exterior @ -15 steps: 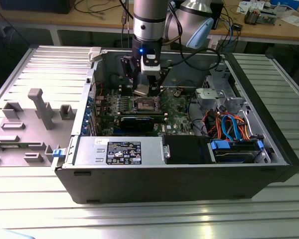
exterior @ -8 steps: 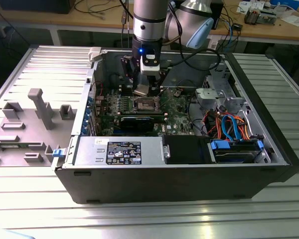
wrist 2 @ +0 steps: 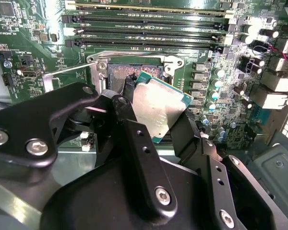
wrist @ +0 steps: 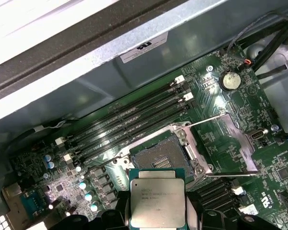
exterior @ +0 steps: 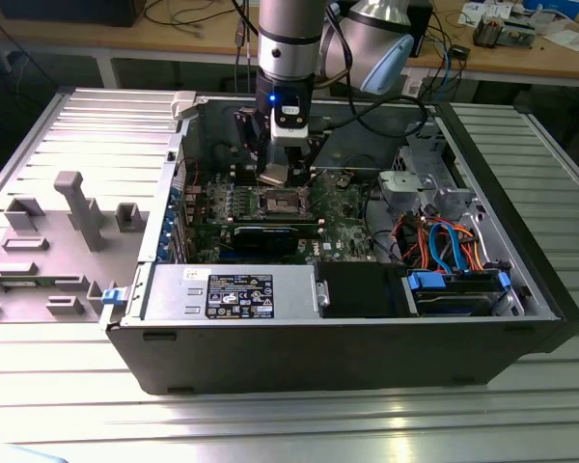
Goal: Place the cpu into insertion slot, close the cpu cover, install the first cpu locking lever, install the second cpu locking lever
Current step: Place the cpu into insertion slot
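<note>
"Looking at the arm first: how was it posed?"

"I had it coming straight down into the open computer case [exterior: 367, 328] on the desk [exterior: 270, 424], wrist vertical, with the pincer [exterior: 276, 172] pointing down at the motherboard [exterior: 343, 227]."

"And the pincer itself?"

"Narrowed onto the cpu [wrist 2: 158, 108], one black finger [wrist 2: 128, 96] on each of two opposite edges. In the first wrist view I saw the silvery top of the cpu [wrist: 157, 199] facing the camera between the pincer's [wrist: 157, 213] tips."

"Where was the chip against the socket?"

"It hung above the insertion slot [wrist: 158, 155], not seated. In the second wrist view it looked tilted and covered one corner of the insertion slot [wrist 2: 127, 72], whose dark centre was otherwise bare. In the exterior view the cpu [exterior: 273, 176] sat just over the insertion slot [exterior: 282, 201], apart from it."

"The cover?"

"The cpu cover [wrist: 241, 143] was swung open beside the slot, on the side away from the rear ports."
</note>
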Robot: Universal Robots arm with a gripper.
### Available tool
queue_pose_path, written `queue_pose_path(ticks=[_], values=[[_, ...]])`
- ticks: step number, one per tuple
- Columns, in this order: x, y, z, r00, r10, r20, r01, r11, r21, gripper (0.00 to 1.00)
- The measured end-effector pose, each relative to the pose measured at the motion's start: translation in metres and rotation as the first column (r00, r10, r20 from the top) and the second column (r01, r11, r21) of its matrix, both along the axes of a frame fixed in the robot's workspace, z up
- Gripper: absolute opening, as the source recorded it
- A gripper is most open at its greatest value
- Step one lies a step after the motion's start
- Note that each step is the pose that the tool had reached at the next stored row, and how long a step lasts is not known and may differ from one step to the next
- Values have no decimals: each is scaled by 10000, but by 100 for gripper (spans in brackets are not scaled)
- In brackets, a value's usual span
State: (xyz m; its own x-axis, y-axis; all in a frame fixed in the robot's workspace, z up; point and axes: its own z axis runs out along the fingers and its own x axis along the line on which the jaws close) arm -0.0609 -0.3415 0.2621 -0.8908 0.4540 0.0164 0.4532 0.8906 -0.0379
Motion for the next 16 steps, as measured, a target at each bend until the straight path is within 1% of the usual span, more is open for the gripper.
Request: queue_pose_path(ticks=[16], values=[[0, 0, -5, 9995, -327, 0, 327, 9995, 0, 55]])
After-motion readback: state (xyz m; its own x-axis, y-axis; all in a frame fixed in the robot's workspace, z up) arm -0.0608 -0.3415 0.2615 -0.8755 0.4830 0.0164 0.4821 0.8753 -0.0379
